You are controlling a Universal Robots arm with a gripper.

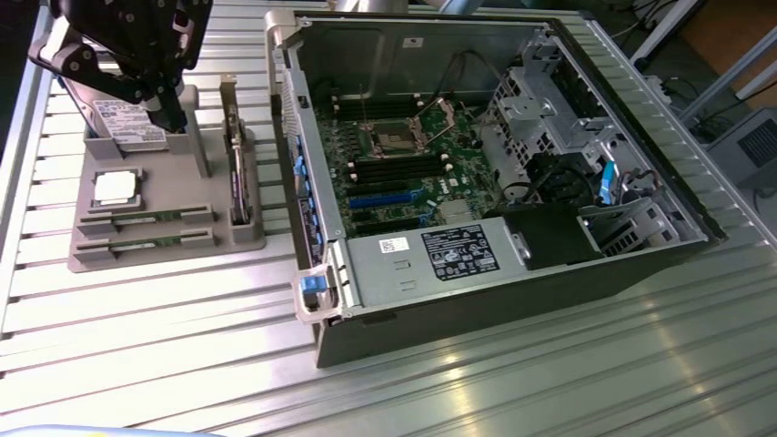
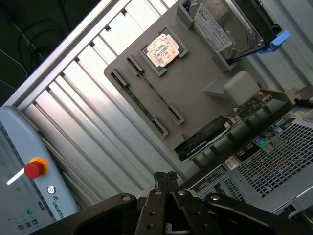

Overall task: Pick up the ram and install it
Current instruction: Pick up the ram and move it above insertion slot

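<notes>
Ram in holder, tool closed

Bright overhead light; hard glare streaks on the ribbed metal bench, washed out white. Computer case interior dimmer, shadowed near its walls.

Bright glare streaks the ribbed silver table, dark floor beyond its edge.
</notes>
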